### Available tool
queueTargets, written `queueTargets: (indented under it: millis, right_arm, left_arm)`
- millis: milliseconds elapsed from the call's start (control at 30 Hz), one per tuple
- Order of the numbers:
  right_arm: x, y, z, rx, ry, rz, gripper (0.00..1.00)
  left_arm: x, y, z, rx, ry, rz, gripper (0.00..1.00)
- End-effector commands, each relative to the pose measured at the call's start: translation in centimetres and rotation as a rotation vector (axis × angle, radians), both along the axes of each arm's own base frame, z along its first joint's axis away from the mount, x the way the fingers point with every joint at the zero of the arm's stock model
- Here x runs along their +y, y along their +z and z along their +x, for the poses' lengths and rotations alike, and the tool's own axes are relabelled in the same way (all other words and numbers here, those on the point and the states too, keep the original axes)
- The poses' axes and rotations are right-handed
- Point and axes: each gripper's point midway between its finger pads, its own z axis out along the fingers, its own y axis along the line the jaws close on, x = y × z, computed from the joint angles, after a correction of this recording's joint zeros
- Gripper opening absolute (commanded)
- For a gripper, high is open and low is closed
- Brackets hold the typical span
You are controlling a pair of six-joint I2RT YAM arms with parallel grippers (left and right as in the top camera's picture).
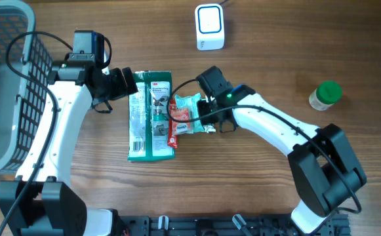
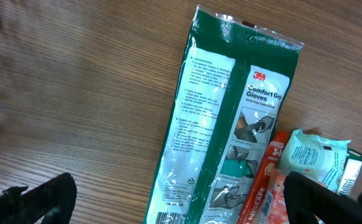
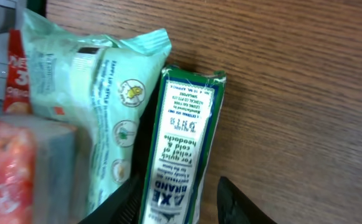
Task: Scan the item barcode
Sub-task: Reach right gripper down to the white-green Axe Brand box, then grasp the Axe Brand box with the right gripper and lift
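A small green-and-white Axe Brand box lies on the table between the fingers of my right gripper. The left finger rests against the box and the right finger stands a gap away, so the gripper is only partly open. From overhead, the right gripper covers most of the box. Beside it lie a mint wipes pack, a red Nescafe sachet and a green 3M gloves package. My left gripper hangs wide open over the gloves package, whose barcode shows at the frame's bottom edge.
A white scanner stands at the back of the table. A green-lidded bottle sits at the right. A grey wire basket fills the left edge.
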Motion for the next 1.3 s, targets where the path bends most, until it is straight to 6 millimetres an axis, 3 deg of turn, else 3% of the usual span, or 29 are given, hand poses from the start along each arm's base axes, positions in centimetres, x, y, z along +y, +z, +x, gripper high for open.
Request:
queueTargets:
  millis: [0, 167, 633, 867, 1267]
  right_arm:
    - [-0.3, -1.4, -0.1, 0.005, -0.025, -0.003, 0.4]
    - [-0.6, -1.4, 0.1, -0.008, -0.031, -0.014, 0.4]
    - [-6.1, -0.3, 2.6, 0.0, -0.09, -0.082, 0.41]
    - [-4.9, 1.1, 2.5, -0.005, 0.058, 0.021, 0.46]
    - [-5.5, 0.3, 1.7, 0.007, 0.136, -0.031, 0.5]
  left_arm:
    - [0.1, 0.2, 0.2, -0.008, -0.013, 0.017, 1.0]
    - [0.1, 0.2, 0.2, -0.008, -0.013, 0.017, 1.0]
    - [0.1, 0.2, 0.2, -0.008, -0.013, 0.017, 1.0]
    - [0.1, 0.2, 0.2, -0.008, -0.013, 0.017, 1.0]
    - [0.1, 0.2, 0.2, -0.008, -0.013, 0.017, 1.0]
